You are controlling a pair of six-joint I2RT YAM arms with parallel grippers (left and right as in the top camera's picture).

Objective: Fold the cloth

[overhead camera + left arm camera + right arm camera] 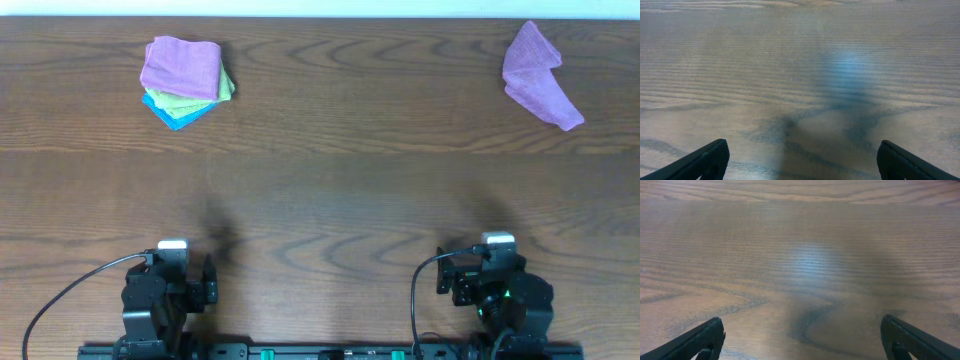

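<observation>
A crumpled purple cloth (538, 75) lies loose at the far right of the table. A stack of folded cloths (186, 80), purple on top of green and blue, sits at the far left. My left gripper (207, 283) rests at the near left edge, open and empty; its wrist view shows its two finger tips (802, 159) wide apart over bare wood. My right gripper (447, 279) rests at the near right edge, open and empty, finger tips (802, 337) wide apart over bare wood. Both are far from the cloths.
The wooden table (330, 200) spans the whole view. Black cables (60, 300) run from the wrists down to the near edge. A white wall strip runs beyond the far edge.
</observation>
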